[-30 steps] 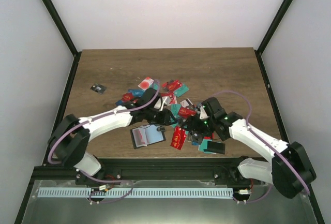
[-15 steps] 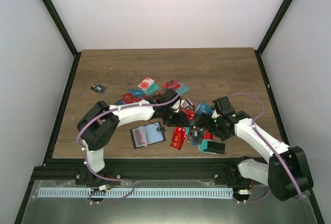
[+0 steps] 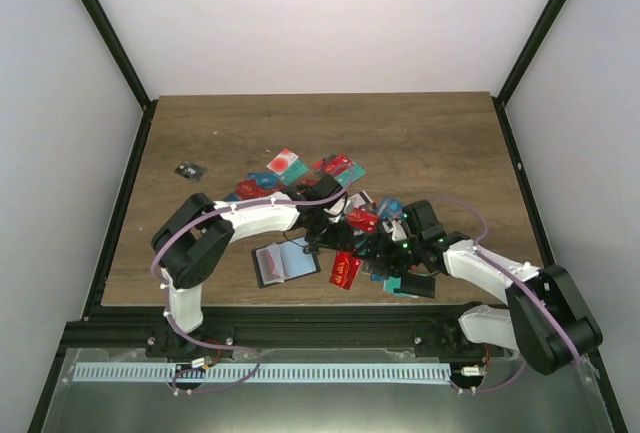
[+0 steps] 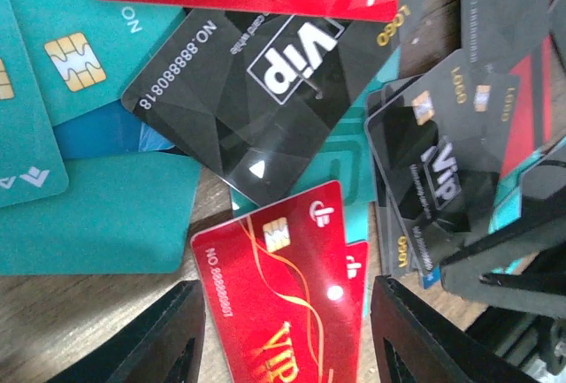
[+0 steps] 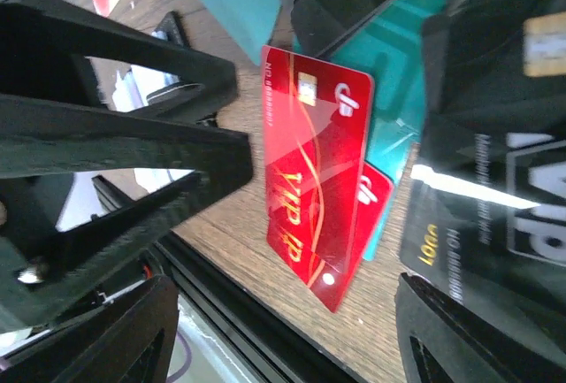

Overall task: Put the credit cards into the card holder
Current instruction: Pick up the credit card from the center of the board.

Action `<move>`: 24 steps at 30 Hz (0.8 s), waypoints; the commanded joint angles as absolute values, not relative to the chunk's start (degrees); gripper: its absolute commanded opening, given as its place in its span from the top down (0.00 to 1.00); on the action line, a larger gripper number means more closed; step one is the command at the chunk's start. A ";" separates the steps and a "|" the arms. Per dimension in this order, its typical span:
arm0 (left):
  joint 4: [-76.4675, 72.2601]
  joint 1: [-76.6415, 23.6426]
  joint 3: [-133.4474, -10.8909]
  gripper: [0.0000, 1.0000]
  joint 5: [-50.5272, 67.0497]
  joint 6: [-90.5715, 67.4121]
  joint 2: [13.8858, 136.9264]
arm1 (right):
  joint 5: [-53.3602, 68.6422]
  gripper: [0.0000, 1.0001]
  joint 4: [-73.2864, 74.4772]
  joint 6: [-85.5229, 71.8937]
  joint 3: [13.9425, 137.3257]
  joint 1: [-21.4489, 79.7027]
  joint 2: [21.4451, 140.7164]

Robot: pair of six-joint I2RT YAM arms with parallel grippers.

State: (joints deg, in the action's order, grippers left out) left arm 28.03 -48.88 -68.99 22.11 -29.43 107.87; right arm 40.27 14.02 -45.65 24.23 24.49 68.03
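Observation:
The credit cards (image 3: 340, 178) lie in a loose pile of red, teal, blue and black at mid-table. The card holder (image 3: 285, 263) lies open and flat left of the pile's near end. My left gripper (image 3: 345, 238) hangs low over the pile, open. In the left wrist view a red VIP card (image 4: 283, 294) lies flat between the left gripper's (image 4: 287, 334) spread fingers, untouched. My right gripper (image 3: 385, 248) is open too, reaching in from the right. The right wrist view shows the same red card (image 5: 314, 171) ahead of the right gripper (image 5: 292, 343), on top of a second red card.
A small black item (image 3: 189, 170) lies alone at the far left. A flat black case (image 3: 415, 285) rests on a teal card near the front edge. The two grippers are very close together; the left one's black frame (image 5: 115, 135) fills the left of the right wrist view.
The left arm has swung right over the near end of the pile and its jaws have widened. The right gripper has moved a little toward the front edge, its jaws narrowing slightly.

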 commanded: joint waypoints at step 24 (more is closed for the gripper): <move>15.85 -45.47 -60.85 0.46 36.21 -25.02 112.91 | 41.22 0.45 -6.65 -53.99 18.20 27.69 81.99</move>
State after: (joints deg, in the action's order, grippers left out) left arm 17.17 -45.67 -63.90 34.00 -25.56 110.26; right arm 44.14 -6.66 -54.11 19.70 27.22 79.37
